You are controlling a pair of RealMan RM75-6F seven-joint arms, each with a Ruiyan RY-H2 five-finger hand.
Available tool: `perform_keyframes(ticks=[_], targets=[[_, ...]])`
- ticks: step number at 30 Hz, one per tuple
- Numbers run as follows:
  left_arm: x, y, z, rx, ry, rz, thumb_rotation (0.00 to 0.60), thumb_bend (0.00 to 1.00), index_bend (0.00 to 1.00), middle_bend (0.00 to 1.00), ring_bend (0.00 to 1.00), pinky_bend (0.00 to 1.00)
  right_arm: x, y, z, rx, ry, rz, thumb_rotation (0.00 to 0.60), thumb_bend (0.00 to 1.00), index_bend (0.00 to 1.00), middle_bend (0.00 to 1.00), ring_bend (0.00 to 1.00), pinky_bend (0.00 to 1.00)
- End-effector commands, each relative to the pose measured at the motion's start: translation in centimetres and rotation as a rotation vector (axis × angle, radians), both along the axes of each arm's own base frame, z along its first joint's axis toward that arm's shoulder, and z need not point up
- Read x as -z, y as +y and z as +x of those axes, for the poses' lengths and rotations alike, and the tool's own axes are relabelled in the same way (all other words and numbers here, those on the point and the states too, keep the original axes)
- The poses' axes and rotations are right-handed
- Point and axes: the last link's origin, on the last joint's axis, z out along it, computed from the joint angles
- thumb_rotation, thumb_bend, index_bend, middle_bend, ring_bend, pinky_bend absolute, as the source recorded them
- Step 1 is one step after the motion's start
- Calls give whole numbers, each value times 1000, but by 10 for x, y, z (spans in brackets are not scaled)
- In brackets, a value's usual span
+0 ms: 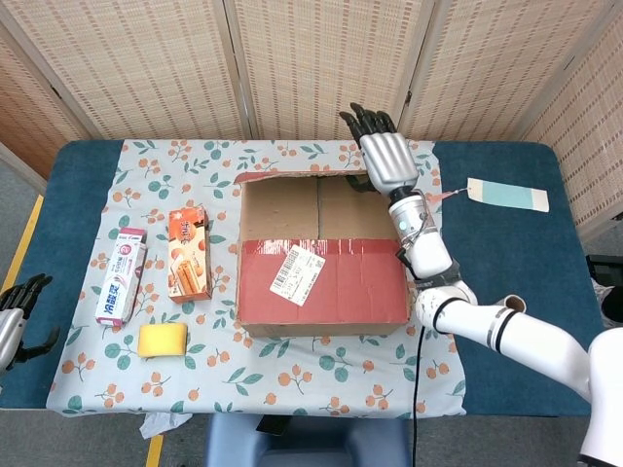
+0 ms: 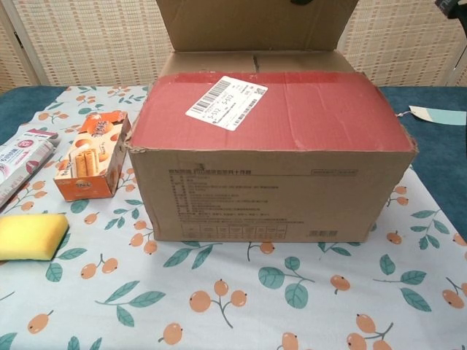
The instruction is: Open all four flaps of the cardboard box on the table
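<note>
Your box (image 1: 322, 255) sits mid-table on the floral cloth (image 1: 282, 365), its far flap (image 2: 252, 22) stood upright so the two inner flaps (image 1: 321, 206) beneath show, lying flat; the near flap (image 2: 270, 109), red-taped and bearing a label (image 1: 297, 274), lies closed over the front half, so by this look one flap of four is up. Your right hand (image 1: 384, 156) holds that far flap at its top right edge, palm down, fingers stretched forward and close together, past the rim; whether they pinch the card or only prop it I cannot tell; the forearm runs back along the box's right side to the elbow at the table's near edge. Your left hand (image 1: 14, 313) hangs off the near left corner, well apart from the box, fingers loosely curled and apart, holding nothing. Left of the box lie a snack carton (image 1: 188, 253), a toothpaste pack (image 1: 121, 276) and a sponge (image 1: 162, 340); right of it a tube (image 1: 506, 308) and a tag (image 1: 507, 195).
</note>
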Motion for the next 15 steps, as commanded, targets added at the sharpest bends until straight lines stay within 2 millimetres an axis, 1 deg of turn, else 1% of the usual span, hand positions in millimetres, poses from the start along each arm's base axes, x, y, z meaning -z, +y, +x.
perform_keyframes(ticks=[1,4,8,12,15], targets=[[-1,-1,0,1,-2,3,600,487,18,74,87,17,-6,-13,6,25,-9,-21,600,347,0,0,0,0],[-2,-1,-1,0,-1,3,600,487,18,74,87,18,-11,-27,11,50,-18,-36,600,346,0,0,0,0],[-1,4,-7,-30,-5,-4,600,487,18,75,87,20,-14,-49,10,93,-41,-48,600,347,0,0,0,0],[-2,10,-14,-66,-12,2,600,487,18,74,84,25,-14,-68,0,135,-69,-35,600,347,0,0,0,0],[-2,11,-16,-76,-12,-2,600,488,18,74,83,29,-9,-75,-9,154,-84,-5,600,347,0,0,0,0]])
